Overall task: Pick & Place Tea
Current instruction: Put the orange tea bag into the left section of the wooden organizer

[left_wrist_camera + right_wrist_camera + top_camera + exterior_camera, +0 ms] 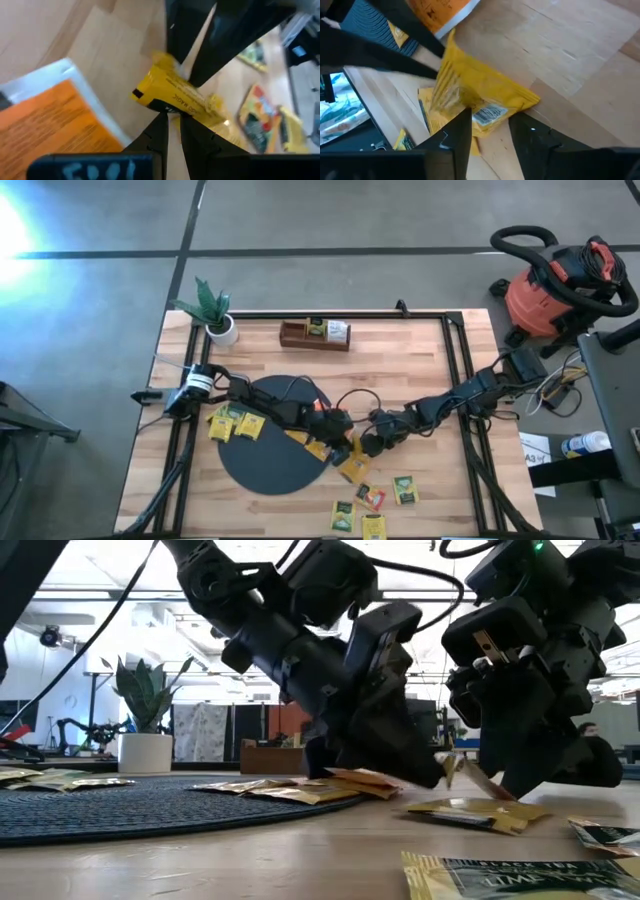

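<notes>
Both grippers meet at the black mat's (270,442) four-o'clock edge on the wooden table (420,370); the left gripper (172,120) pinches a yellow tea packet (172,95), while the right gripper (487,125) straddles it, fingers apart. More packets (375,500) lie at five o'clock; a red vacuum (550,290) stands beyond the table.

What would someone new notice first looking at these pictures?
Probably the two dark arms meeting just off the black round mat, with the left gripper and right gripper both at the same yellow tea packet. Next, the loose tea packets scattered on the wooden table, and the wooden tray beside a potted plant along the far edge.
</notes>
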{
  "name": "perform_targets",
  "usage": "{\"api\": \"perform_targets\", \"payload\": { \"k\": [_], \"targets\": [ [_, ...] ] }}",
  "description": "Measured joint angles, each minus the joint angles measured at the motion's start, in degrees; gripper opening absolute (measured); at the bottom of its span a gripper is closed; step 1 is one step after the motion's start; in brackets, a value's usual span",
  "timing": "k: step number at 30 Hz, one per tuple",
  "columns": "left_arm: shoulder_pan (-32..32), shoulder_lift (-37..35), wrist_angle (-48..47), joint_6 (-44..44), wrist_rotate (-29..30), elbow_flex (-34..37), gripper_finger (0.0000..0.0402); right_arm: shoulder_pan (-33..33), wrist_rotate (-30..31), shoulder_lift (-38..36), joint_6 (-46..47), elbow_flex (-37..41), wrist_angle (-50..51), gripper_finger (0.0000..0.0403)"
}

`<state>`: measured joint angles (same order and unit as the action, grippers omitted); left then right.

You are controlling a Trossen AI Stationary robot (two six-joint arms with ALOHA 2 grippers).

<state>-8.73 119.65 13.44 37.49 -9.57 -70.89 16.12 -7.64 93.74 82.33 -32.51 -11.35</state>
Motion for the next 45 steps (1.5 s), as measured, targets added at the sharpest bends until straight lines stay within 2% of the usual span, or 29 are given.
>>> {"api": "perform_targets", "payload": {
  "k": [7, 24, 36, 45],
  "targets": [
    [0.0, -1.89, 3.13, 0.14, -0.35, -0.17, 0.0045, 0.0, -0.04, -0.13, 0.04, 0.0, 0.11, 0.0131],
    [0.0, -2.12, 4.14, 0.68, 0.66, -0.2, 0.0047, 0.0, -0.15, -0.13, 0.03, -0.02, 0.36, 0.013],
    [0.19, -2.1, 3.39, 1.75, 1.6, -0.11, 0.0118, 0.01, -0.31, -0.11, -0.21, -0.01, 0.43, 0.0124],
    [0.48, -2.03, 0.73, 1.15, 1.6, -0.07, 0.0124, 0.0, -0.31, -0.11, -0.44, 0.0, 0.41, 0.0122]
  ]
}}
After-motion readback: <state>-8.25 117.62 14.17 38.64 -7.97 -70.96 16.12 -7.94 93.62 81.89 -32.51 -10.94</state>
